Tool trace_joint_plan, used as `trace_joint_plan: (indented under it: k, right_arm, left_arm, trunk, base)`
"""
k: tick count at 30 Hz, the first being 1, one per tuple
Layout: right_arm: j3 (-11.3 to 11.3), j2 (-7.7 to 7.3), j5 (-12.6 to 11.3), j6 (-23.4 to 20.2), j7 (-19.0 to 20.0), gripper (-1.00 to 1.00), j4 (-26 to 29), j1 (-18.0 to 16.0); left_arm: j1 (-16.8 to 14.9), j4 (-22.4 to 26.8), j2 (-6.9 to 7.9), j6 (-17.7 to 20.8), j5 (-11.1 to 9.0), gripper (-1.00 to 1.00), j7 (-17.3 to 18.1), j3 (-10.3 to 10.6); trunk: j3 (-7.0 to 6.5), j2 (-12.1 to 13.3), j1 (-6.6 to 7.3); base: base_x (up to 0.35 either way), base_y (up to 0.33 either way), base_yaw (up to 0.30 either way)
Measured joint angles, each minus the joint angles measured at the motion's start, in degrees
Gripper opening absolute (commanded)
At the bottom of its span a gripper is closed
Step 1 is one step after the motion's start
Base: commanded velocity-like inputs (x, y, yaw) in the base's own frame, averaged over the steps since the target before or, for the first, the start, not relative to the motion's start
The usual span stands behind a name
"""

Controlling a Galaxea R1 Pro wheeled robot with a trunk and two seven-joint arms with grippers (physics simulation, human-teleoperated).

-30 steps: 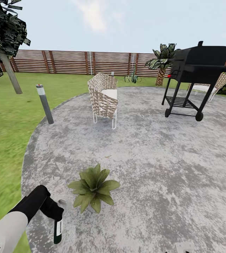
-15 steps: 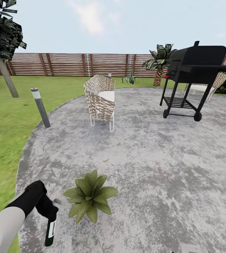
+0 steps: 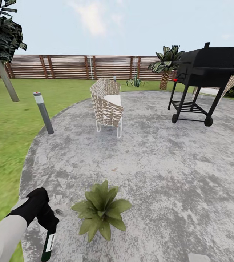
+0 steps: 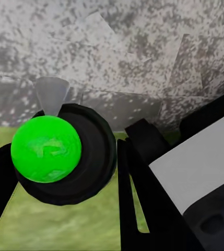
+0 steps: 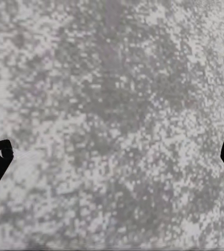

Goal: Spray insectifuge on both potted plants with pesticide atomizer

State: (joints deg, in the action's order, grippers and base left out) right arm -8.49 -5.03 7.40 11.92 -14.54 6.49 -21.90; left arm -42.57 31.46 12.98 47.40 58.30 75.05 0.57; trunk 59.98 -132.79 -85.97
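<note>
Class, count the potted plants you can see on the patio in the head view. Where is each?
1. The potted plant sits on the patio near the bottom of the view, just right of the left gripper holding the atomizer. A second may lie outside the view.

Bright even daylight, shadowless, coarse blurry textures.
</note>
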Motion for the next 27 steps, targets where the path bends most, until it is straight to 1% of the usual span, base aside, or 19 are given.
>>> trace_joint_plan:
  k: [4, 6, 9, 11, 14, 16, 17, 18, 24, 27]
  right_arm:
    - [0.02, 0.0, 0.0, 0.0, -0.01, 1.0, 0.0, -0.01]
    - [0.0, 0.0, 0.0, 0.01, -0.07, 1.0, -0.01, 0.0]
    - [0.0, 0.0, 0.0, 0.02, -0.12, 1.0, -0.01, 0.01]
    - [0.0, 0.03, -0.01, 0.02, -0.12, 1.0, -0.01, 0.0]
    - [0.01, 0.07, -0.07, 0.01, -0.12, 1.0, 0.01, 0.01]
    - [0.01, 0.08, -0.08, 0.01, -0.12, 1.0, 0.01, 0.0]
    - [0.01, 0.08, -0.08, 0.01, -0.12, 1.0, 0.01, 0.01]
    - [0.01, 0.08, -0.09, 0.01, -0.12, 1.0, 0.0, 0.0]
    - [0.0, 0.15, -0.09, 0.01, -0.16, 1.0, -0.01, -0.01]
    - [0.0, 0.17, -0.09, 0.01, -0.2, 1.0, -0.01, 0.0]
  left_arm:
    - [-0.01, 0.0, -0.25, -0.01, 0.0, -1.0, -0.14, -0.09]
    - [-0.01, 0.01, -0.34, 0.01, -0.06, -1.0, -0.16, -0.14]
    - [0.14, 0.0, -0.48, -0.09, -0.04, -1.0, -0.26, -0.12]
    - [0.21, 0.0, -0.5, -0.14, 0.02, -1.0, -0.7, -0.09]
    - [0.32, -0.02, -0.49, -0.21, 0.07, -1.0, -1.79, -0.04]
    - [0.36, -0.17, -0.37, -0.37, 0.09, -1.0, -3.23, 0.04]
    - [0.4, -0.65, -0.04, -0.65, 0.15, -1.0, -4.32, 0.08]
    - [0.46, -0.81, 0.12, -0.71, 0.08, -1.0, -4.65, 0.08]
    - [0.57, -0.47, -0.26, -0.62, -0.08, -1.0, -4.96, -0.22]
    - [0.59, -0.97, -0.28, -0.62, -0.04, -1.0, -5.12, -0.25]
  trunk:
    - [0.0, 0.0, 0.02]
    - [0.0, 0.0, 0.03]
    - [0.0, 0.0, 0.01]
    - [0.0, 0.0, 0.0]
    - [0.0, 0.0, 0.0]
    - [0.0, 0.0, 0.0]
    - [0.0, 0.0, 0.0]
    - [0.0, 0.0, 0.0]
    - [0.0, 0.0, 0.03]
    - [0.0, 0.0, 0.0]
  base:
    - [0.183, 0.242, 0.0]
    - [0.285, 0.052, 0.0]
    - [0.087, 0.008, 0.0]
    - [0.02, 0.002, -0.061]
    - [0.003, 0.0, -0.246]
    - [0.001, 0.0, -0.264]
    - [0.0, 0.0, -0.13]
    - [0.051, 0.0, -0.066]
    - [0.241, 0.068, -0.015]
    - [0.098, 0.091, -0.001]
